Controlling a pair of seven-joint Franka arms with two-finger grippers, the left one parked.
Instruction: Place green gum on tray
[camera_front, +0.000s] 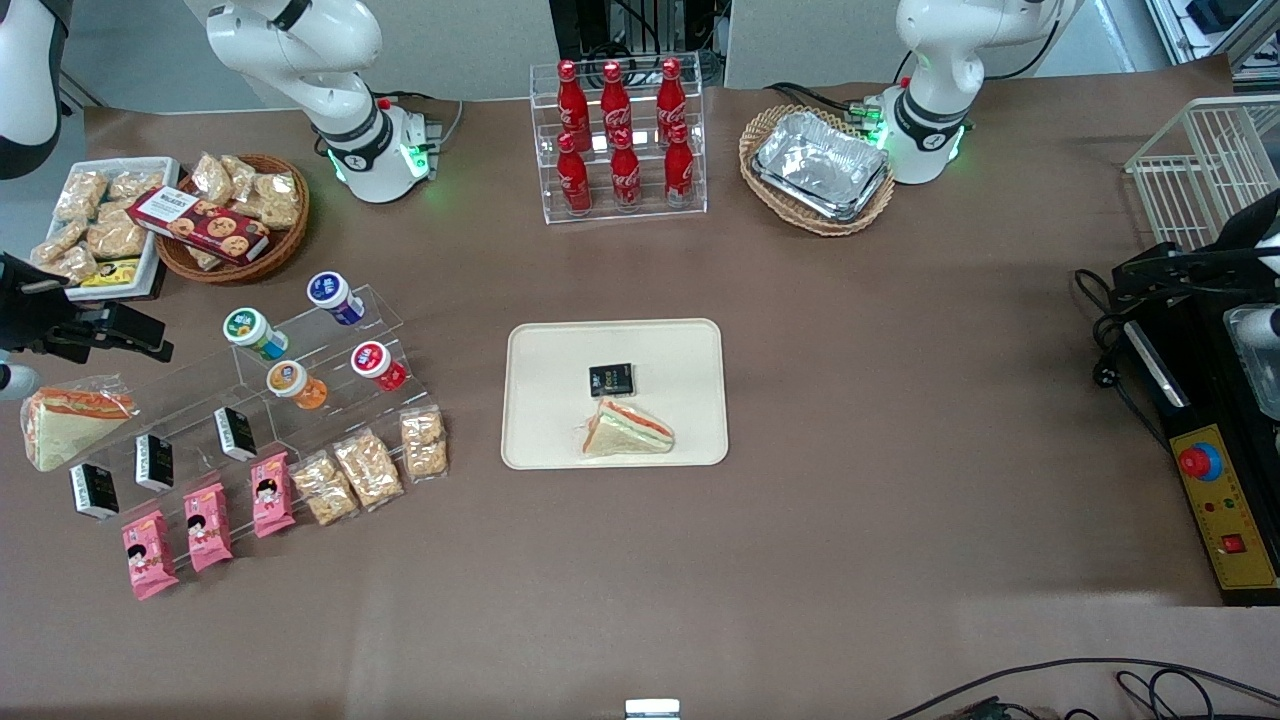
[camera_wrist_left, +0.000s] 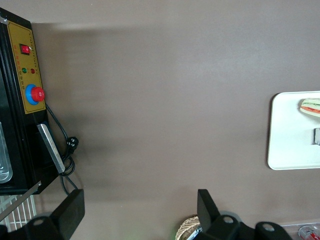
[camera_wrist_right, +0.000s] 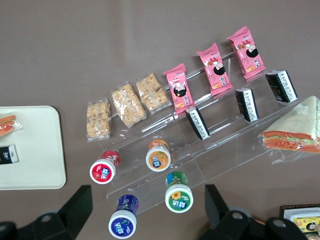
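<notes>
Gripper (camera_wrist_right: 145, 210) spread open above the green gum (camera_wrist_right: 178, 197), grasping nothing
Tray (camera_front: 540, 345) mid-table, its edges unobstructed; the front and right wrist views show the gum's label (camera_front: 257, 335)

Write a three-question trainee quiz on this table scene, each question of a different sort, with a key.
1. True or false: the green gum already lies on the tray.
2. Multiple choice: what lies on the tray now? A) a sandwich and a small black packet; B) two gum jars; C) nothing.
3. Fill in: the gripper hangs above the clear stepped ____ holding the jars, fingers open.

Key:
1. False; it sits on the stand, beside the blue-lidded jar and the orange-lidded jar.
2. A.
3. stand.
</notes>
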